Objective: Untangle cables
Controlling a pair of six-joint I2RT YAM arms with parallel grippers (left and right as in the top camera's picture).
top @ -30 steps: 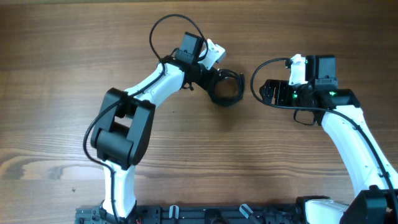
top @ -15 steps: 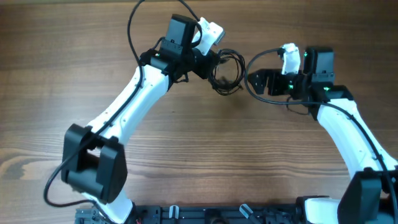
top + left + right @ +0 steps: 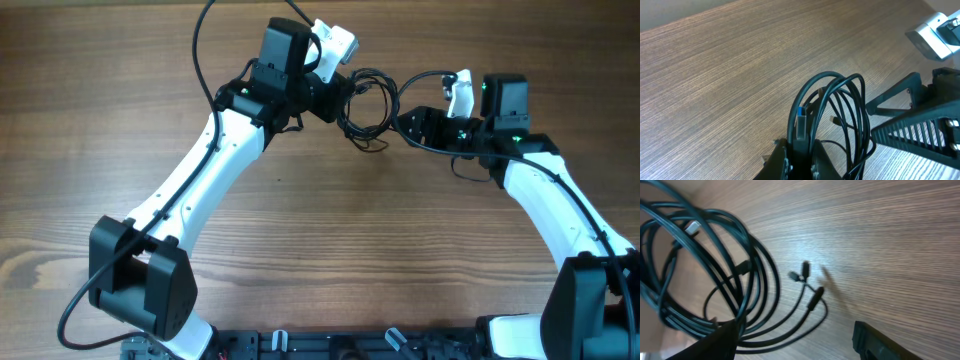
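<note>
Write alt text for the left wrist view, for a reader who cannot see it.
The left gripper is shut on a coil of thin black cables, holding the loops upright above a wooden table; a blue-tipped plug sits just above the grip. The right gripper, open, sits at the right edge, beside the coil.

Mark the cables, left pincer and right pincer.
cables (image 3: pixel 365 103): overhead view, on the coil's loops.
left pincer (image 3: pixel 802 142): left wrist view, between the fingertips clamping the cables.
right pincer (image 3: pixel 410 124): overhead view, between the fingertips.
</note>
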